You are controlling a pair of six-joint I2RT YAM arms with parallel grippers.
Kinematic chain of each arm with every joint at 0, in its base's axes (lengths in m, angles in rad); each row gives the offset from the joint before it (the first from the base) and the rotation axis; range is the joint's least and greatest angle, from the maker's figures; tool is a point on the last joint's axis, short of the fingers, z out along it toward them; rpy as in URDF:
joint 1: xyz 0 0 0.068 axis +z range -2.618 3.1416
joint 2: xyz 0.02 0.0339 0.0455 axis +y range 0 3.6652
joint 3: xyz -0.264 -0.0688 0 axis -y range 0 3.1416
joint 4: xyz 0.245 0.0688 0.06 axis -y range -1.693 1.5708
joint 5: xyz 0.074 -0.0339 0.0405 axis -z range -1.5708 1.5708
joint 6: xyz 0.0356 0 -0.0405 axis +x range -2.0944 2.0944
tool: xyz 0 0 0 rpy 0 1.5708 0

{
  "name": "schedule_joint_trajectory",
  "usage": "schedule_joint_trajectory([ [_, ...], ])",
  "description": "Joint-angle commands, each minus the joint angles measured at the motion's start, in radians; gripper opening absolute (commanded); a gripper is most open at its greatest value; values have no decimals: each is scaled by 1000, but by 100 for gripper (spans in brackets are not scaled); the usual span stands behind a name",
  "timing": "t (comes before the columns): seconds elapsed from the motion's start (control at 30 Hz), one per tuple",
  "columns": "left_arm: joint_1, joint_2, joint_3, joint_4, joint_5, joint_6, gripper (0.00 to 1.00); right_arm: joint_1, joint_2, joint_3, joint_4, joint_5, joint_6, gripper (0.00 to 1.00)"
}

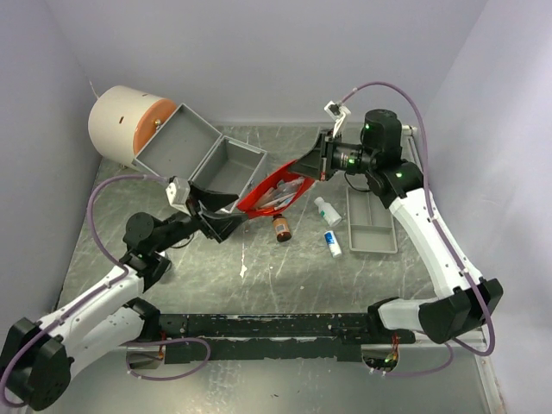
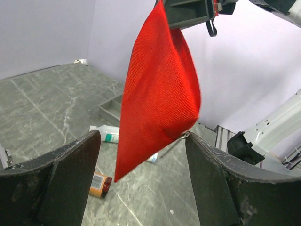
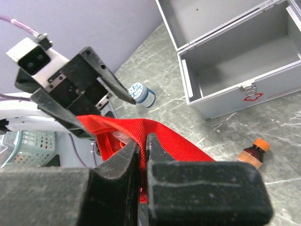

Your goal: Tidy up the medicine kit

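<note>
From above, the red pouch (image 1: 274, 191) hangs over the bench (image 1: 285, 285), with its long axis running from 2 to 8 o'clock. The right jaws are clenched on its upper end. The left jaws, released, stand at its lower end. The open grey case (image 1: 226, 166) lies at 10 o'clock of it.

In the left wrist view, the pouch hangs between the spread jaws.

In the right wrist view, the right jaws pinch the red cloth, and the left jaws gape at 10 o'clock.
</note>
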Motion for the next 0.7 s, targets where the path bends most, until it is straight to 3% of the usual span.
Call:
schedule_joint_trajectory([
  [0.0,-9,69,1,275,63,-19,83,-11,-43,49,8,-45,70,0],
  [0.27,-12,128,30,393,169,22,79,-20,-73,62,23,-69,132,0],
  [0.67,-30,176,70,408,209,122,77,-33,-74,61,84,-141,232,0],
])
